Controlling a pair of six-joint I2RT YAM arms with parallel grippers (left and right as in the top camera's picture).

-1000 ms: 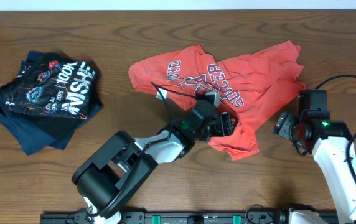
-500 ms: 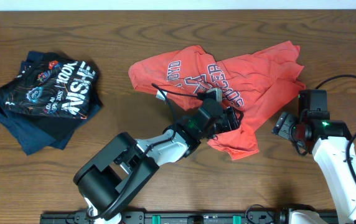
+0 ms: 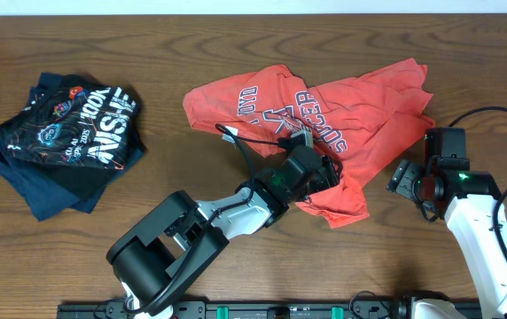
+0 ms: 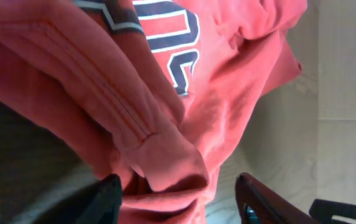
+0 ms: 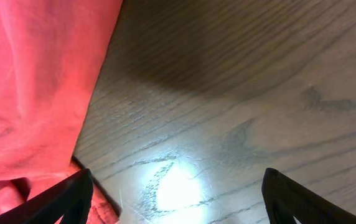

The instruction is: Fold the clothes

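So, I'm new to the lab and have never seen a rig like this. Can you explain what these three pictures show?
It is a robot with two jointed arms at a wooden table, each ending in a two-finger gripper. The wide picture looks straight down from a fixed camera: the left arm reaches in from the bottom and the right arm stands at the right. The other two pictures come from small cameras on the wrists, so each shows its own black fingers at the bottom edge. On the table lie a crumpled red-orange T-shirt with lettering and, apart at the left, a pile of dark garments. The left gripper is open with a fold of the T-shirt between its fingers, not clamped. The right gripper is open over bare wood beside the T-shirt's edge and holds nothing.
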